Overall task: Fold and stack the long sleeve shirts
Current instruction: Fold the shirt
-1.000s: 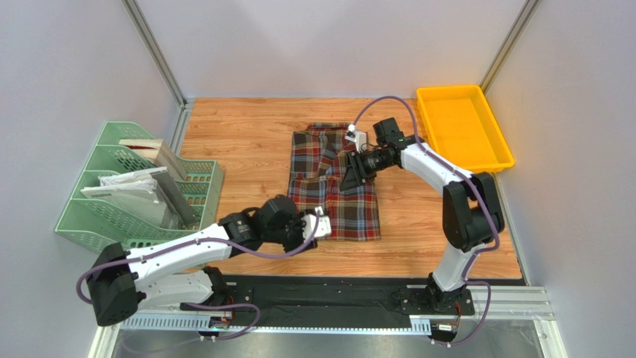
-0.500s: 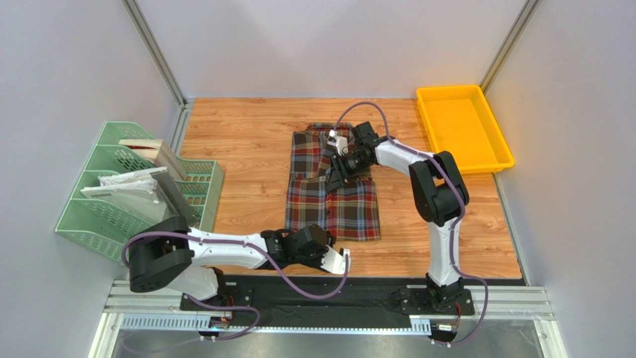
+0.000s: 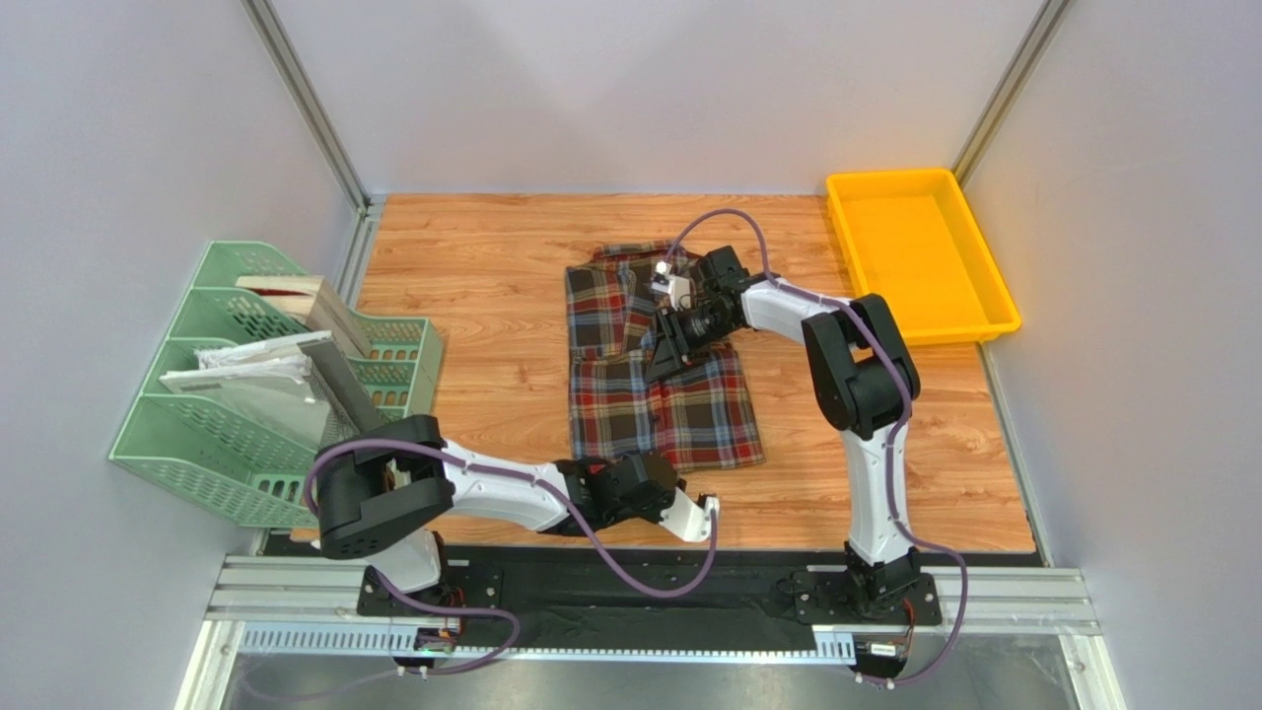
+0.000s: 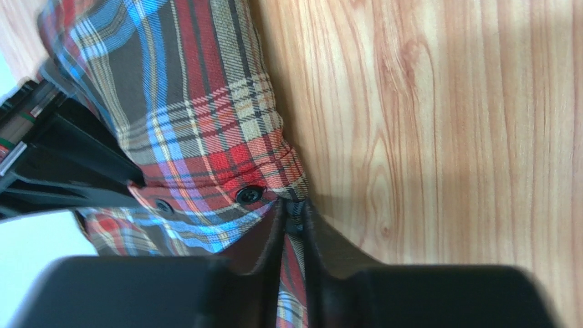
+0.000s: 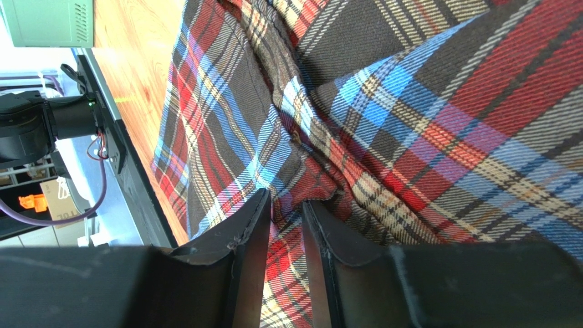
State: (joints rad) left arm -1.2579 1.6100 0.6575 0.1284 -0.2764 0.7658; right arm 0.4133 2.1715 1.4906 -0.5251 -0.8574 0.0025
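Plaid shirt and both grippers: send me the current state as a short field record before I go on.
shirt: one plaid long sleeve shirt, lying lengthwise on the wooden table, bunched toward its far end
left gripper: shut on the shirt's near edge, beside a dark button
right gripper: shut on a fold of fabric near the shirt's middle
yellow tray: far right, apart from the shirt
green file rack: left side, untouched
stack: not yet begun

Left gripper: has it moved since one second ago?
Yes. The left gripper went right and toward the black base rail, farther from the green rack.
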